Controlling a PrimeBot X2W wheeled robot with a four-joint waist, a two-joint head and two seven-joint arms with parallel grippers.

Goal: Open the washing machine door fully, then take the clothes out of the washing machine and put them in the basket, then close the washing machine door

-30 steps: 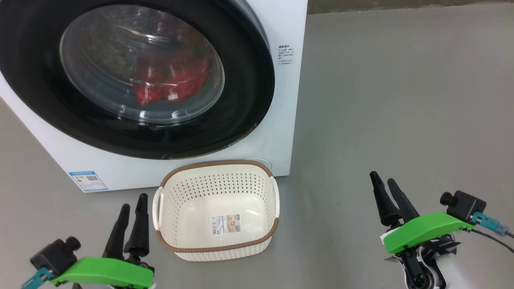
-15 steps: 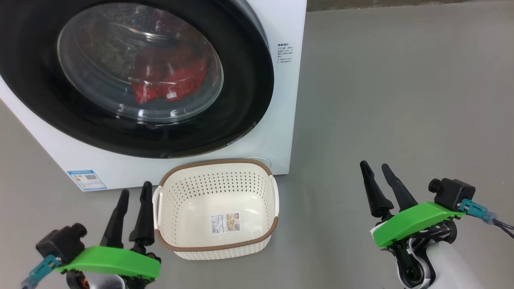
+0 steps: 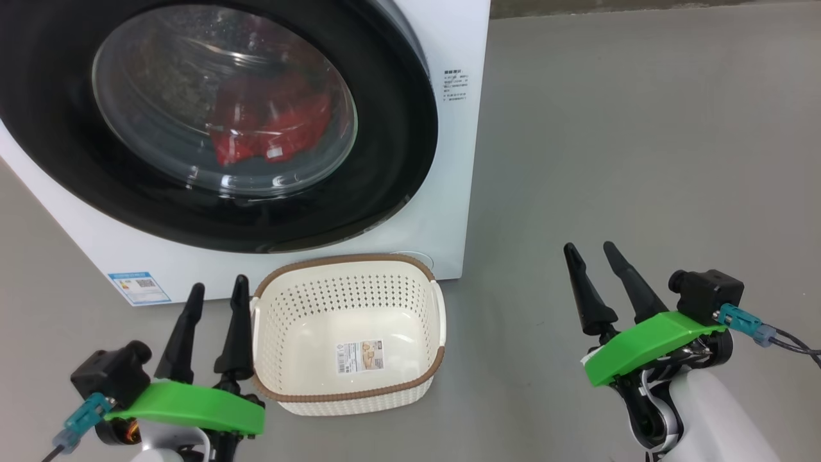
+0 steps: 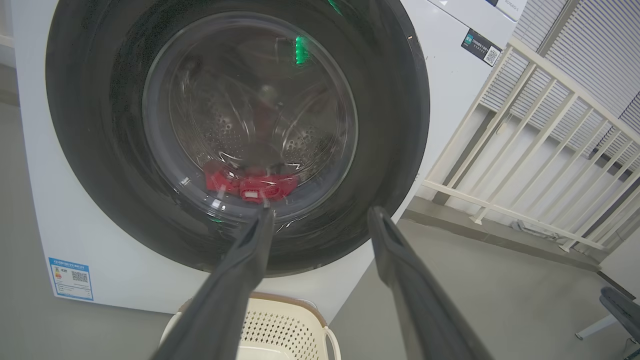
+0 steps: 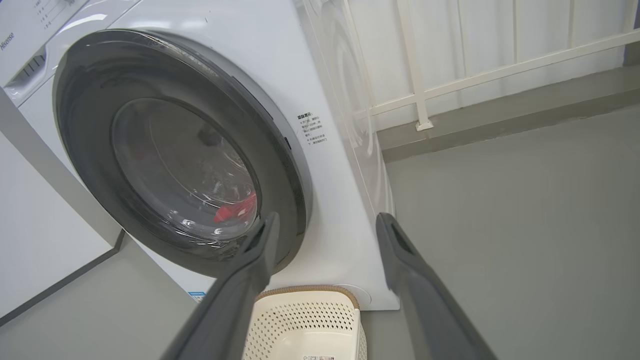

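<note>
My left gripper (image 3: 218,286) hovers low at the left, fingers spread wide and holding nothing, just beside the cream basket (image 3: 346,262). Ahead stands the washing machine (image 3: 458,192), its washing machine door (image 3: 397,128) shut, and the red clothes (image 3: 269,125) lie behind the glass. The basket sits empty on the grey floor (image 3: 641,160), just before the machine. Well to the right, my right gripper (image 3: 589,248) is likewise wide open and empty.

It seems to be a bare test space, perhaps a lab, got up as a laundry corner. A white washing machine (image 3: 449,212) stands straight on a plain grey floor (image 3: 641,160), beside a cream railing (image 4: 500,210) and slatted blinds (image 4: 600,45).
</note>
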